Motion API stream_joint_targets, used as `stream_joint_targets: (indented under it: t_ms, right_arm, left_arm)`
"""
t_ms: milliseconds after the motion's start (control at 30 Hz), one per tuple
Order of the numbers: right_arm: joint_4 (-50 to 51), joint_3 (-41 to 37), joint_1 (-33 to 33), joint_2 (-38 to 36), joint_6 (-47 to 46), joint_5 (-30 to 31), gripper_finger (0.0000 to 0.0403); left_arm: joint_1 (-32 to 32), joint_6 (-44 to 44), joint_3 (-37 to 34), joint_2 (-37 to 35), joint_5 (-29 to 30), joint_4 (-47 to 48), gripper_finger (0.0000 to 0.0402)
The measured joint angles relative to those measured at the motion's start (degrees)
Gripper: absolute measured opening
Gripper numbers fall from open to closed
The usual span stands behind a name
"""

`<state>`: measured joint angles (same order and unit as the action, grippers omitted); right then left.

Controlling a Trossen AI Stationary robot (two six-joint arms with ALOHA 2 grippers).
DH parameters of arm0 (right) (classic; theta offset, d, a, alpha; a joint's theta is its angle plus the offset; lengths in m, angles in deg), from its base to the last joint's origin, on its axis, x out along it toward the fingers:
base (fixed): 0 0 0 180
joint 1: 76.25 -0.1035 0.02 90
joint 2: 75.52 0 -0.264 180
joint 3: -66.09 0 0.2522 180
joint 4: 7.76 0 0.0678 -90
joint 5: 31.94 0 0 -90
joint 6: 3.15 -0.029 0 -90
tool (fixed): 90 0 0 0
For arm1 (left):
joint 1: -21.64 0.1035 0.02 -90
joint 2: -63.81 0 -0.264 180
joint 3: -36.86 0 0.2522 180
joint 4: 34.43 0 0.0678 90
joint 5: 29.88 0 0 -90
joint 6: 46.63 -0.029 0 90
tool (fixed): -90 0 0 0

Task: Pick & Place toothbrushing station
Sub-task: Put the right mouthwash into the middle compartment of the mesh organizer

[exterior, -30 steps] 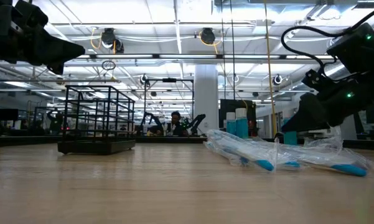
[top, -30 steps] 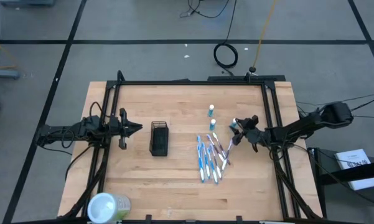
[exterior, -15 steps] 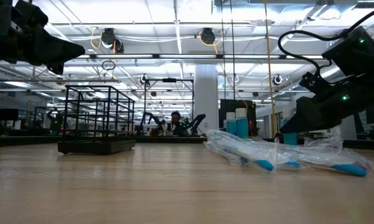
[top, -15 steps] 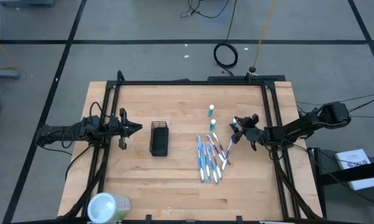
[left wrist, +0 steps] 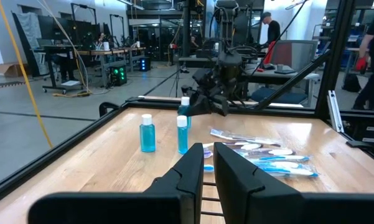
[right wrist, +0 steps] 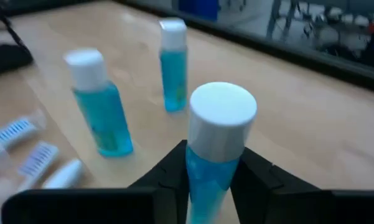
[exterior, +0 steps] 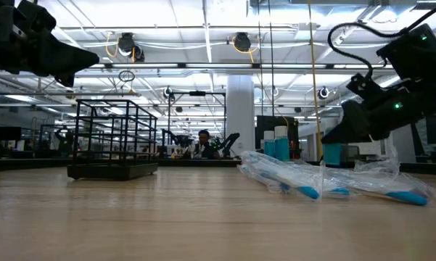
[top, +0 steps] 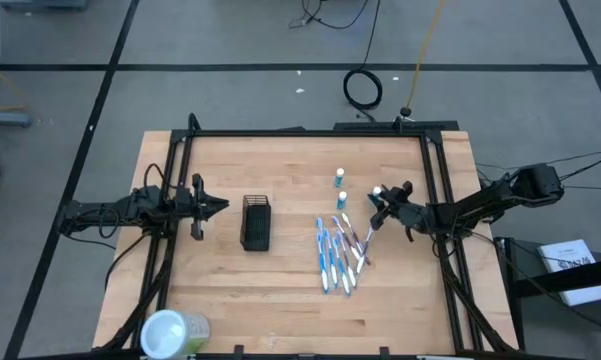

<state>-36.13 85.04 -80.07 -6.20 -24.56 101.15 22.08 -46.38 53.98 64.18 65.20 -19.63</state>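
Observation:
The black mesh holder (top: 255, 222) stands upright on the table, left of centre, empty. Wrapped toothbrushes (top: 340, 250) lie flat in a loose pile to its right. Two small blue bottles with white caps (top: 339, 178) (top: 342, 198) stand upright beyond the pile. My right gripper (top: 379, 203) is shut on a third such bottle (right wrist: 215, 143) right of them. My left gripper (top: 218, 206) hovers shut, left of the holder, holding nothing. My right gripper pinches the bottle's blue body (right wrist: 206, 177) between its two fingers, just below the white cap (right wrist: 223, 118). The fingers come from the table's right side, slanting a little downward. The bottle stands upright; whether its base is off the table I cannot tell.
A pale-green round container (top: 175, 332) lies at the table's near left corner. A black frame (top: 300, 133) runs along the table's far edge and down both sides. Bare wood lies between the holder and the near edge.
My right gripper has shifted a little toward the table's left edge and risen. The bottle between its fingers sits slightly higher in the low view than before.

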Motion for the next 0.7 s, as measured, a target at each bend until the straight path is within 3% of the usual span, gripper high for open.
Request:
stream_joint_targets:
  t_ms: [167,433,533,700]
  right_arm:
    - [-10.1,0.0,0.0,0.0,7.7,-3.9,0.0084]
    - [-27.1,1.2,0.5,0.0,14.6,-15.0,0.009]
    - [-24.2,5.3,1.4,0.0,15.6,-21.8,0.0088]
    - [-7.6,16.8,1.9,0.0,15.9,-33.3,0.0088]
  left_arm:
    - [0.0,0.0,0.0,0.0,0.0,0.0,0.0042]
    - [0.0,0.0,0.0,0.0,0.0,0.0,0.0042]
    - [0.0,0.0,0.0,0.0,0.0,-0.4,0.0042]
    - [0.0,1.3,0.0,0.0,-0.1,-5.4,0.0042]
